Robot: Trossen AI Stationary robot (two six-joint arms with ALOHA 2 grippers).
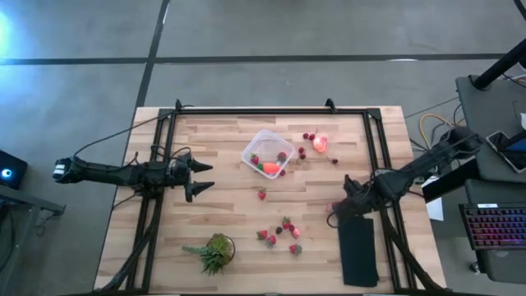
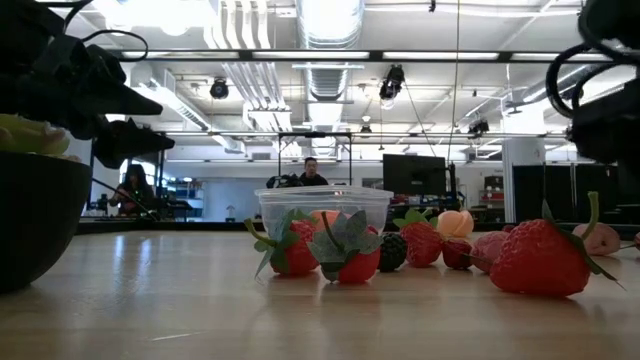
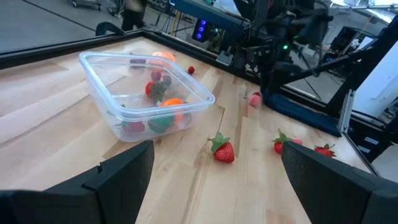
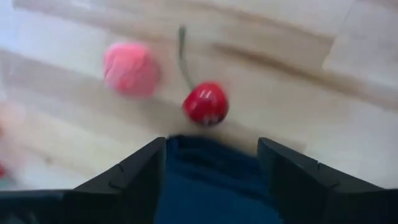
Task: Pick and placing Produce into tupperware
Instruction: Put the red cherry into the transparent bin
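The clear tupperware (image 1: 269, 154) stands on its base at the table's middle far part, with an orange carrot-like piece (image 3: 172, 104) and a few red pieces inside. Loose strawberries lie at the middle (image 1: 261, 195) and in a near cluster (image 1: 281, 233). A pink-orange round fruit (image 1: 320, 143) rests right of the tub. My left gripper (image 1: 202, 178) hovers open left of the tub; the left wrist view shows it (image 3: 217, 152) facing the tub (image 3: 146, 93) and a few strawberries. My right gripper (image 1: 339, 207) is open over the black pad's far end, its fingers (image 4: 211, 147) short of a red cherry-like piece (image 4: 205, 103) and a pink piece (image 4: 130, 68).
A flat black pad (image 1: 359, 251) lies at the near right under my right arm. A spiky green plant in a pot (image 1: 215, 251) stands near left. Small dark red pieces (image 1: 308, 136) sit beside the round fruit. Black frame rails (image 1: 160, 164) run along both sides.
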